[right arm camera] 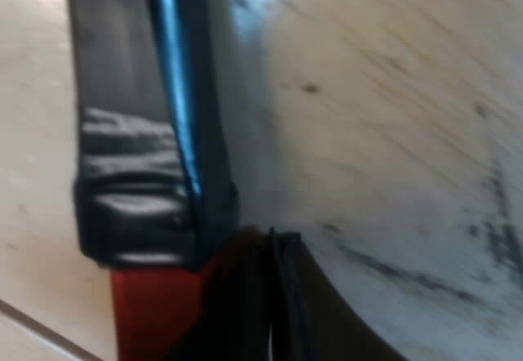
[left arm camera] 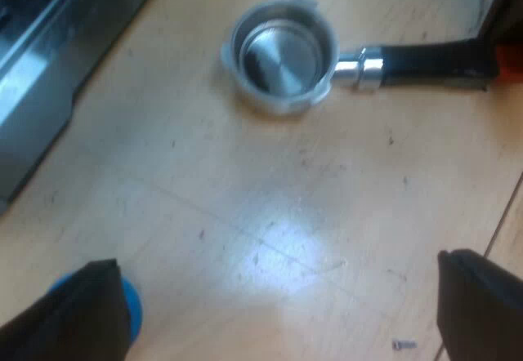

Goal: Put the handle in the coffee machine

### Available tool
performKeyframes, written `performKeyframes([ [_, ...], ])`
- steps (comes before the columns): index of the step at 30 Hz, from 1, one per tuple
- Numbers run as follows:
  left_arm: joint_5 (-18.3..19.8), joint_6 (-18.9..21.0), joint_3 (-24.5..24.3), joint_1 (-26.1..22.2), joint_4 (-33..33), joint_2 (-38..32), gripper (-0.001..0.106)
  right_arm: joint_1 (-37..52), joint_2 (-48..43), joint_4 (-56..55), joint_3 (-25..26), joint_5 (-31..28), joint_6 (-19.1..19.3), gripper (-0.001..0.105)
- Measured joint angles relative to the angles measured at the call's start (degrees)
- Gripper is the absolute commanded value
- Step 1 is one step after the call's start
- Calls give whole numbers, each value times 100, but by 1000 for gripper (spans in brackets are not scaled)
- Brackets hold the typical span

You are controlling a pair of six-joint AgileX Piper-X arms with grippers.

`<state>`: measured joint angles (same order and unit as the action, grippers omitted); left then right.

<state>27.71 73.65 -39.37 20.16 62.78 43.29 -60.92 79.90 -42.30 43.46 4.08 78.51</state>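
The metal holder (left arm camera: 282, 55) lies on the wooden table with its round basket facing up. Its dark handle (left arm camera: 429, 60) runs out to the red end (left arm camera: 508, 60), where my right gripper (left arm camera: 497, 6) is. My left gripper (left arm camera: 278, 263) hangs open well above the table, a good way short of the holder, with nothing between its fingers. Seen from the right wrist, the dark handle (right arm camera: 151, 108) and its red end (right arm camera: 155, 312) lie very close, and my right gripper (right arm camera: 274, 296) sits against the red end.
The espresso machine's metal base (left arm camera: 49, 59) stands beside the holder's basket. A blue tamper (left arm camera: 129, 308) peeks out from behind one left finger (left arm camera: 78, 312). A small screw (left arm camera: 403, 345) lies on the wood near the other finger.
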Motion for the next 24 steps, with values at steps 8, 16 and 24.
performKeyframes([
  [8,-51,0,0,-62,454,0,80,-329,578,97,560,83,-12,0],
  [16,-502,-51,0,-398,687,-443,80,-413,1444,352,1545,265,-25,0],
  [24,-511,-58,-68,-493,785,-486,80,-687,1916,639,2063,334,-38,0],
])
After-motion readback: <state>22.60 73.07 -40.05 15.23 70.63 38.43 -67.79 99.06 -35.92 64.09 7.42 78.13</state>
